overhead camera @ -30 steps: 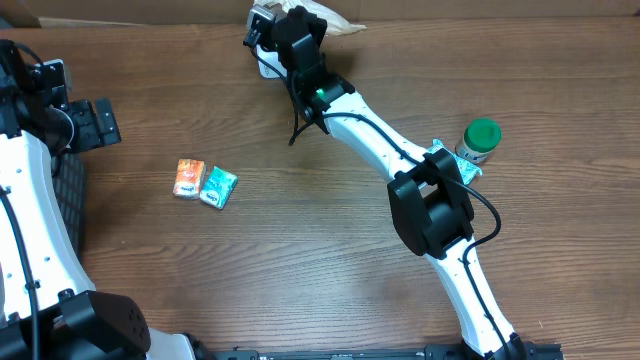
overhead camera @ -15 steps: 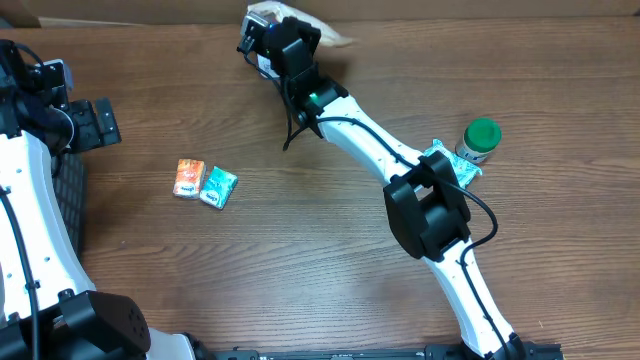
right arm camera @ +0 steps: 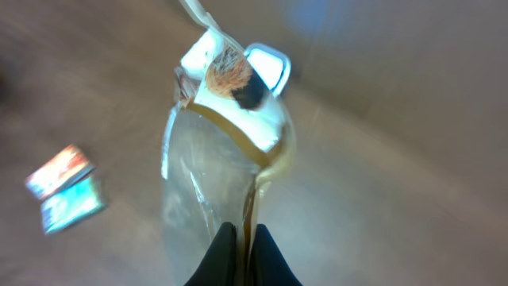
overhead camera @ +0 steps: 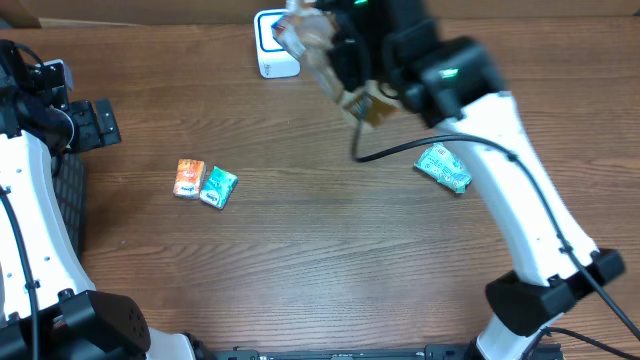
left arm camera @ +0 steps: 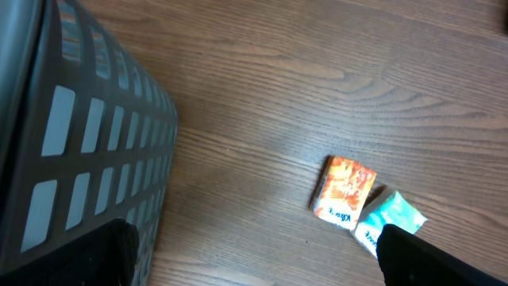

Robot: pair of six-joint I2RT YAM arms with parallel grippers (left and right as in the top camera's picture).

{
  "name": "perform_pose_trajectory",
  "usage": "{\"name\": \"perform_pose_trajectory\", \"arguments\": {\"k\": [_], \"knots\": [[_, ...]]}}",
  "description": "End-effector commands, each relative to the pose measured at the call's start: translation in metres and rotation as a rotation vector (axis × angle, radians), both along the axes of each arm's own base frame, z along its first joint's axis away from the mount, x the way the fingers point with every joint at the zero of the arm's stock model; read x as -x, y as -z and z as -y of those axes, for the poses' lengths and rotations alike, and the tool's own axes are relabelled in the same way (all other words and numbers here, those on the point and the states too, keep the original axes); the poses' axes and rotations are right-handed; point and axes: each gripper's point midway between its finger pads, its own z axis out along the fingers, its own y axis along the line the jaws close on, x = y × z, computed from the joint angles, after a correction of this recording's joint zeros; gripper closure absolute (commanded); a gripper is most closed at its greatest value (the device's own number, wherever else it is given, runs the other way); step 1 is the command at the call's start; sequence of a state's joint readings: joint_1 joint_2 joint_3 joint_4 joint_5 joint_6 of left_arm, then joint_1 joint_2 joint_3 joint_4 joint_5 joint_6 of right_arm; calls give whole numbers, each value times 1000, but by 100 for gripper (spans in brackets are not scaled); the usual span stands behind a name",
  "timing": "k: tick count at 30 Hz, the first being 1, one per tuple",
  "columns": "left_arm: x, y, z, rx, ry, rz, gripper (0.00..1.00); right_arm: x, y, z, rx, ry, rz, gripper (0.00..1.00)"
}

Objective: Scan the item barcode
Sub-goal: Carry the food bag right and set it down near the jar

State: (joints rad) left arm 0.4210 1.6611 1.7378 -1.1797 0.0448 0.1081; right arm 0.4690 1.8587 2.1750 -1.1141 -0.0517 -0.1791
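The item is a clear plastic bag with gold trim, pinched at its edge by my shut right gripper. It hangs in the air beside the white, blue-faced scanner at the table's back. The right wrist view shows the bag stretching away from my right gripper, with the scanner just behind its far end. No barcode is visible. My left gripper stands open at the far left, holding nothing; in its own view the left gripper hovers over bare wood.
An orange tissue pack and a teal one lie side by side left of centre. A teal packet lies under the right arm. A black slatted basket sits at the left edge.
The right arm has lifted the bag off the back of the table and swung up and rightward, now covering the green-lidded bottle. The left arm has not moved.
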Motion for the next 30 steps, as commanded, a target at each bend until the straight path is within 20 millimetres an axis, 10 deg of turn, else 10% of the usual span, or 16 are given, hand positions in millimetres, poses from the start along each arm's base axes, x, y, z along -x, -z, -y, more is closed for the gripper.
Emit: {"name": "perform_pose_trajectory", "arguments": {"k": [1,12,16,25,26,28,30], "knots": [[0,0,-2,-6,6,-1,0,16,40,5,-214,13,-341,96],[0,0,-2,-6,7,-1,0,18,191,59,-79,212,-739,96],[0,0,-2,-6,7,-1,0,12,243,112,62,465,-746,96],[-1,0,1,-6,13,-1,0,4,257,214,284,739,-659,96],[-1,0,1,-6,13,-1,0,4,256,216,284,745,-655,91],[-1,0,1,-6,14,-1,0,1,255,217,284,742,-647,47],[-1,0,1,-6,14,-1,0,-3,246,218,282,746,-629,36]]}}
